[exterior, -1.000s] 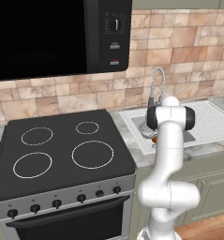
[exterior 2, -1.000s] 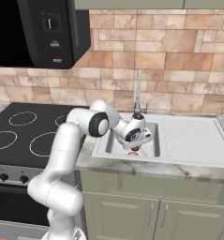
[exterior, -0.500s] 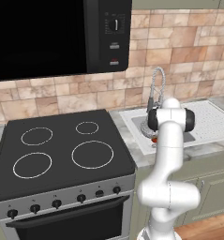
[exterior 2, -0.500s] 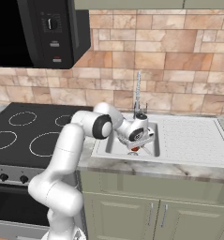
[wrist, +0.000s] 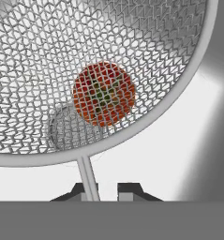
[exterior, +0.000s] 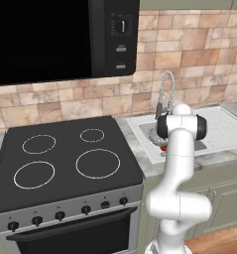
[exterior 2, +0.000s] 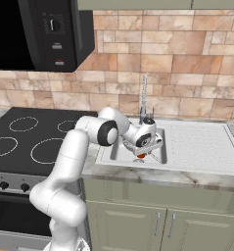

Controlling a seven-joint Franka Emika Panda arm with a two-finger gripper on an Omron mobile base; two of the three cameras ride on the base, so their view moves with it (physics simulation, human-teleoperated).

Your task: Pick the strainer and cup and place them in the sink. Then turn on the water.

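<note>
White sink [exterior 2: 197, 147] beside the stove stays as before, and the tool [wrist: 106, 191] has dipped slightly lower into it. Its tips pinch the thin wire handle of the round mesh strainer [wrist: 85, 70], with a red-brown ball [wrist: 104, 93] showing just ahead through the mesh.

Black stove [exterior: 65, 158] below microwave [exterior: 60, 37]; red ball [wrist: 104, 93].

1 strainer [wrist: 85, 56], 1 red-brown ball [wrist: 104, 93] seen through its mesh, 1 sink [exterior 2: 197, 147], 1 faucet [exterior: 164, 94], 1 stove [exterior: 65, 163] with 4 burner rings, 1 microwave [exterior: 55, 39].
</note>
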